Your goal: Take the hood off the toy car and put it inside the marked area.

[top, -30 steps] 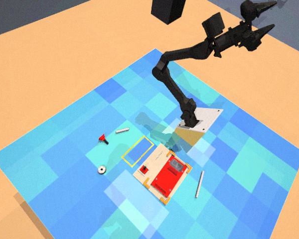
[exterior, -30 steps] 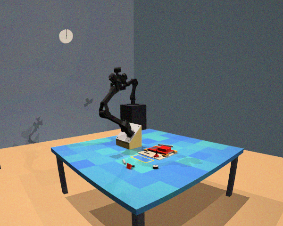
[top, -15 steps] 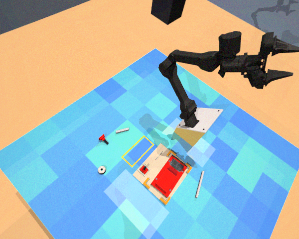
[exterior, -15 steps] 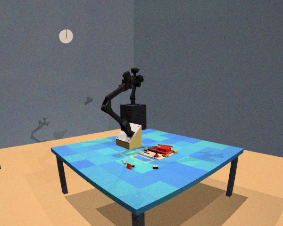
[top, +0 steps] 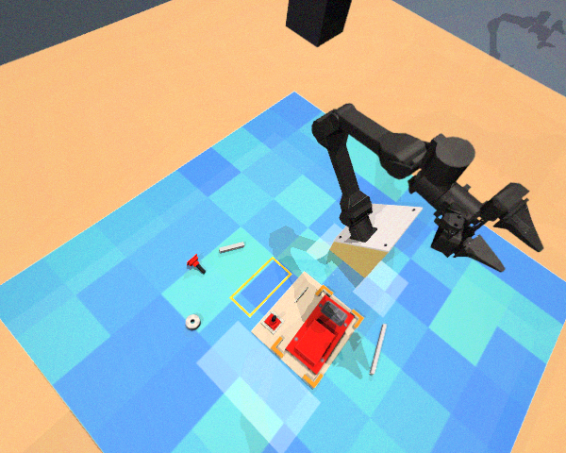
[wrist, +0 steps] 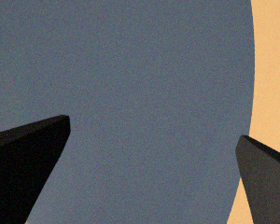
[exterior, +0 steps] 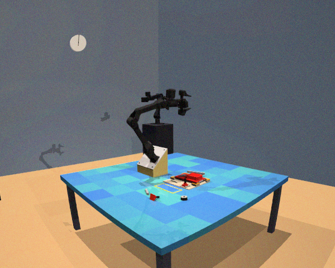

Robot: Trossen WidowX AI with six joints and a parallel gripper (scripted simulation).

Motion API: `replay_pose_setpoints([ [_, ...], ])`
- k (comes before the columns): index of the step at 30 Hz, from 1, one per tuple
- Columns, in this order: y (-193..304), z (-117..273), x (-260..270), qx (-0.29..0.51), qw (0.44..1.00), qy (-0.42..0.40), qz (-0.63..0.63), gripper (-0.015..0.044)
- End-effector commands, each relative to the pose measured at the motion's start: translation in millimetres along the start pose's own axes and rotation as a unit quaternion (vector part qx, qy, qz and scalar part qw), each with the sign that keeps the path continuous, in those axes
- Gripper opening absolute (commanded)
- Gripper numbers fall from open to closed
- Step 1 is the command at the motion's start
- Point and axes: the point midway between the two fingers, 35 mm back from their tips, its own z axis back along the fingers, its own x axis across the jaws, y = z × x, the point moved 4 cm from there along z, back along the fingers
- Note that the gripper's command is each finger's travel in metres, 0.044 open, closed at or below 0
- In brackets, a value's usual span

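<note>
Nothing done yet. Gripper point(top: 509, 245) is spread wide, holds nothing, high above the table and well apart from the toy car point(top: 319, 334). Hood point(top: 334, 311) sits on the car, just beside the marked area point(top: 260, 286). Approach, grasp, lift, place, release all remain.

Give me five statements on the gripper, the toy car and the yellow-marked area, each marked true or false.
1. The gripper is open and holds nothing. True.
2. The red toy car sits on a beige board with orange corners. True.
3. A part already lies inside the yellow-outlined area. False: only the table's blue surface shows inside it.
4. The gripper hovers just above the car. False: it hangs high, off to one side.
5. A white ring lies on the table outside the outline. True.
</note>
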Motion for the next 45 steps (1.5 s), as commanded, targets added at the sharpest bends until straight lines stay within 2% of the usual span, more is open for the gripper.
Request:
replay_pose_setpoints([
  [1,-39,-15,-29,-0.054,0.996,0.071,0.019,0.0440],
  [9,-114,-28,-99,-0.126,0.962,0.235,0.054,0.0440],
  [16,-170,-20,-170,-0.141,0.906,0.392,0.083,0.0440],
  [24,-216,8,-257,-0.088,0.810,0.569,0.110,0.0440],
  [30,-237,40,-325,0.012,0.714,0.688,0.125,0.0440],
  [33,-240,49,-341,0.043,0.690,0.711,0.128,0.0440],
  [45,-247,53,-343,0.043,0.690,0.711,0.128,0.0440],
])
